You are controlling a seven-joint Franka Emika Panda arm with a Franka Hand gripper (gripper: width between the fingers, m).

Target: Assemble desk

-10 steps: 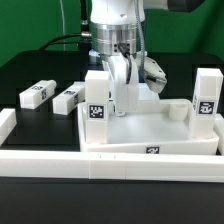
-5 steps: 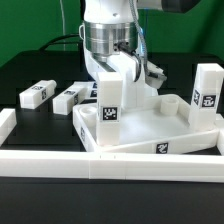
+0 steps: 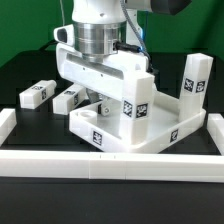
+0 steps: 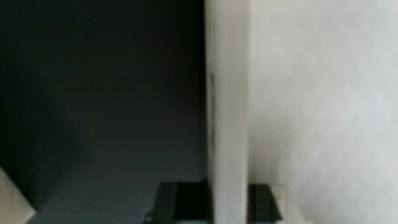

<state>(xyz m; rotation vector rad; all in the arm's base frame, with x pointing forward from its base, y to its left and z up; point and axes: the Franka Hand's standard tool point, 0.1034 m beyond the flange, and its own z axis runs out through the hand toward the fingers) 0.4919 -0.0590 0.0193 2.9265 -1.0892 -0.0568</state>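
The white tabletop (image 3: 150,135) sits turned at an angle on the black table, one corner pointing at the front rail. A tagged leg block (image 3: 133,105) stands upright on its near side, and a second leg block (image 3: 194,78) stands at its corner on the exterior view's right. Two loose leg blocks (image 3: 36,93) (image 3: 68,97) lie flat at the exterior view's left. My gripper (image 3: 104,88) reaches down onto the tabletop's far wall. In the wrist view the gripper (image 4: 221,205) is shut on the thin upright rim (image 4: 224,100), with the tray's surface (image 4: 320,110) to one side.
Long white border rails run along the front (image 3: 110,165) and both sides (image 3: 5,125) (image 3: 215,130). The tabletop's near corner lies close to the front rail. Cables hang behind the arm.
The tabletop has turned in my grip. The tagged leg block swung toward the exterior view's right and the other leg block shifted left. The arm moved a little to the left.
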